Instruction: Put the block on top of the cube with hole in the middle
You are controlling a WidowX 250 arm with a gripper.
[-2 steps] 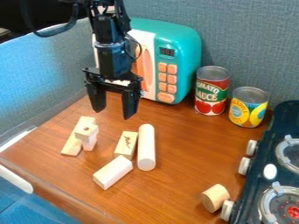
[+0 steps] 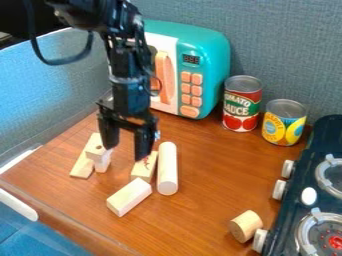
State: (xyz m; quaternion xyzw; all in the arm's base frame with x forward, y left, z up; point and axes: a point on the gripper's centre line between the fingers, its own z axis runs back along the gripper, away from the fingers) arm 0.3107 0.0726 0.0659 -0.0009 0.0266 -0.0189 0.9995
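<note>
I'm looking down at a brown wooden tabletop (image 2: 200, 215), with a grey fabric partition (image 2: 284, 45) across the upper right of the frame. A teal toy microwave (image 2: 217, 55) stands at upper centre. To its right are a red-labelled can (image 2: 242, 106) and a yellow-and-blue can (image 2: 284, 122), both upright. The dark toy stove (image 2: 314, 185) runs along the right edge, with a short wooden cylinder (image 2: 246, 226) lying just beside it at lower right.

The cube with the hole (image 2: 95, 150) sits left of centre, pale wood with a round opening in its top face, against a long flat piece (image 2: 83, 167) set at a slant. Several blocks could be the one I'm to place, and I can't tell which: a pale one with a mark on its face (image 2: 143, 172) lies near centre, beside a long white cylinder (image 2: 167, 167), and a plain oblong one (image 2: 129, 197) lies just below it in the frame.

My arm hangs from the upper left, and the black gripper (image 2: 125, 153) points down over the pieces left of centre. Its two fingers are spread apart, holding nothing.
</note>
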